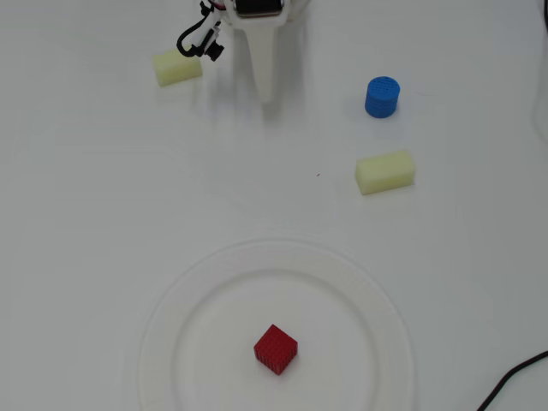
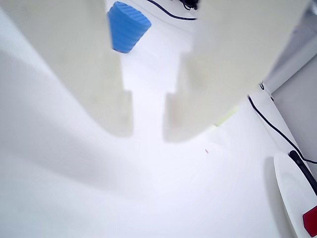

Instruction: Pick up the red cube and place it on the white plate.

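Note:
The red cube [image 1: 276,348] rests on the white plate [image 1: 163,342], slightly above the plate's centre in the overhead view. In the wrist view only a corner of the red cube [image 2: 311,220] and a slice of the white plate [image 2: 292,193] show at the lower right edge. My gripper [image 1: 267,90] is far from the cube, at the top of the overhead view, pointing down over bare table. It looks shut as one white wedge and holds nothing. In the wrist view the gripper [image 2: 148,126] shows its fingertips [image 2: 121,121] close together, with only a slim slit of table between them.
A blue cylinder [image 1: 382,97] [image 2: 127,27] stands right of the gripper. One pale yellow block [image 1: 178,68] lies left of the gripper and another pale yellow block [image 1: 385,171] lies below the cylinder. A black cable [image 1: 514,381] enters at the lower right corner.

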